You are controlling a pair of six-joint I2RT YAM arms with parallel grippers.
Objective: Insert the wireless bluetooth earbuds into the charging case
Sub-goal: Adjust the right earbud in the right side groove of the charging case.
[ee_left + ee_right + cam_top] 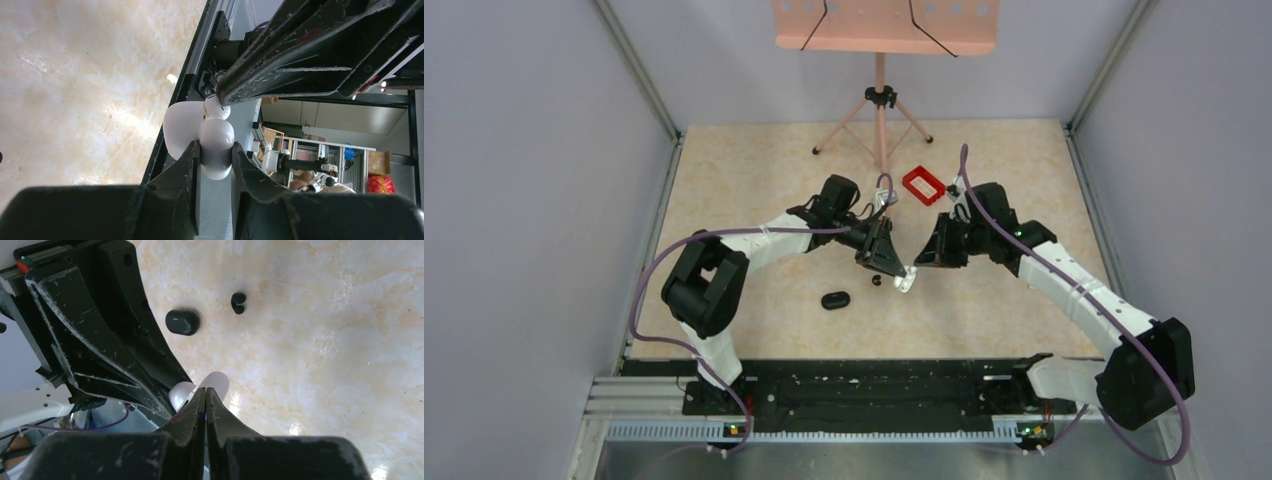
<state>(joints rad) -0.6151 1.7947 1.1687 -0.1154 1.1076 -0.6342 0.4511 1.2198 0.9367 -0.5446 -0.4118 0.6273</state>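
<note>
right wrist, glossy black oval case [182,322]

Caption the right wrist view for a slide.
Shut right gripper at a white rounded object the left gripper holds; glossy black oval case and tiny black earbud lie on the marbled table.

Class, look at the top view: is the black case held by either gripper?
No, the case lies alone on the table.

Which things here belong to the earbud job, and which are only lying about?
Job: charging case; earbud.
Others: red frame; pink stand; white object, held by left gripper.
</note>
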